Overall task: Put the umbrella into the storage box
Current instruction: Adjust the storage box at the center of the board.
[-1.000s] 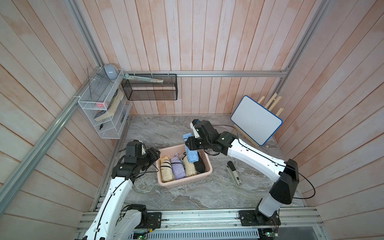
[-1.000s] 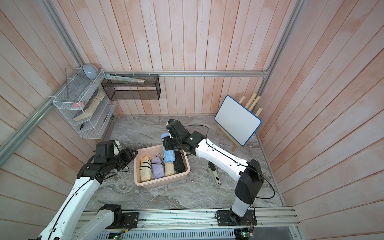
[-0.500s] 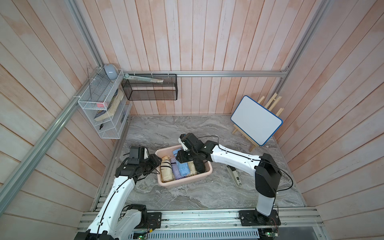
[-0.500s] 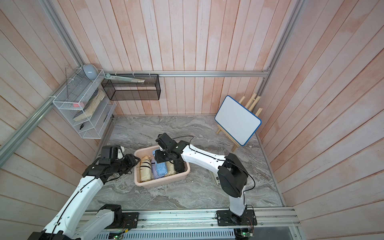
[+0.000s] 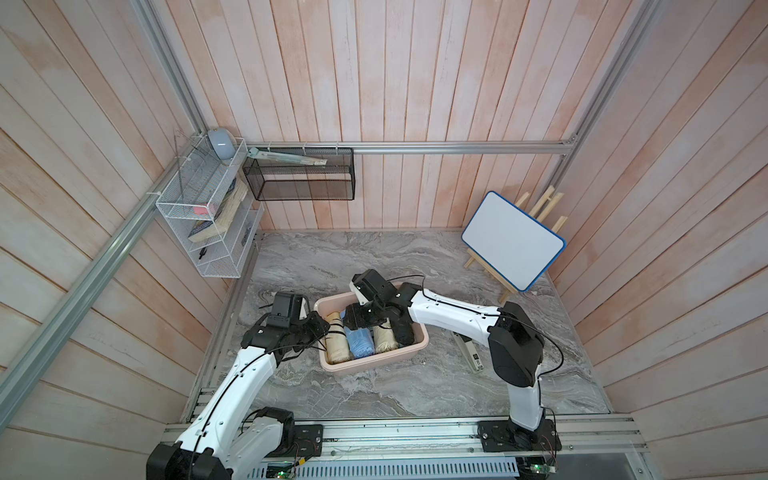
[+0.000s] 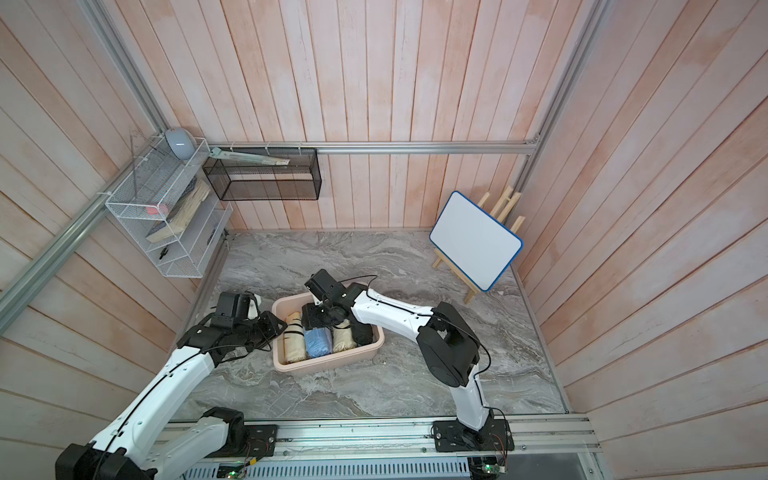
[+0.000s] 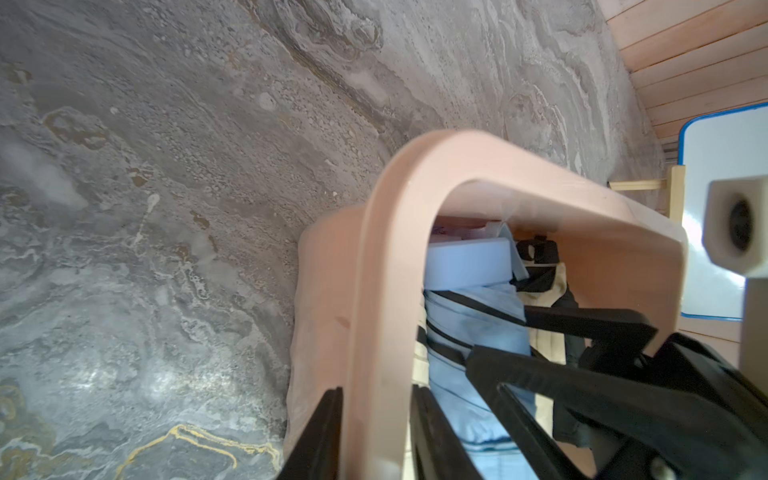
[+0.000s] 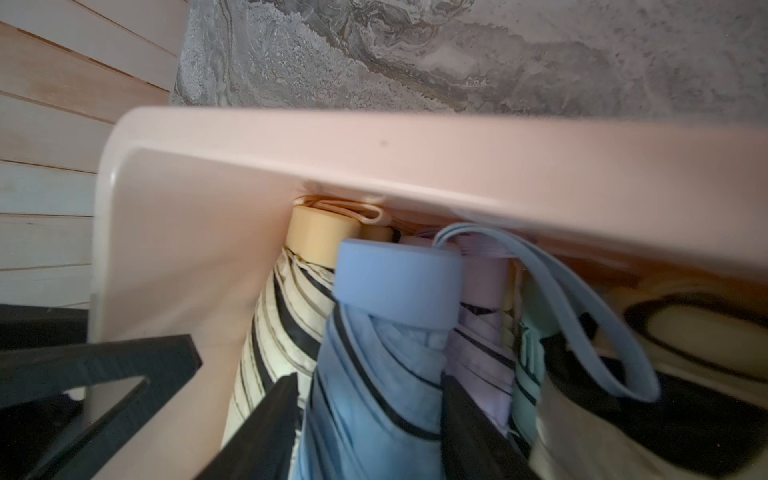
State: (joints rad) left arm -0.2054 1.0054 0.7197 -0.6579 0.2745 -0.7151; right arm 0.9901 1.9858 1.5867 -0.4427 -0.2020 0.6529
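Jaws: left pinch storage box (image 7: 374, 291) rim; right loosely flank umbrella (image 8: 374, 374).

Soft, even, bright light in both top views, pics sharp; only faint shadows, at 6 o'clock of storage box (image 5: 374, 365). Wall planks (image 5: 374, 83) bow w/ wide-angle distortion toward 9 and 3 o'clock. Wrist views: box rim, blue umbrella (image 8: 374, 374) close and blurred; whiteboard (image 7: 715, 232) glares; tabletop (image 7: 124, 374) shows pale sheen.
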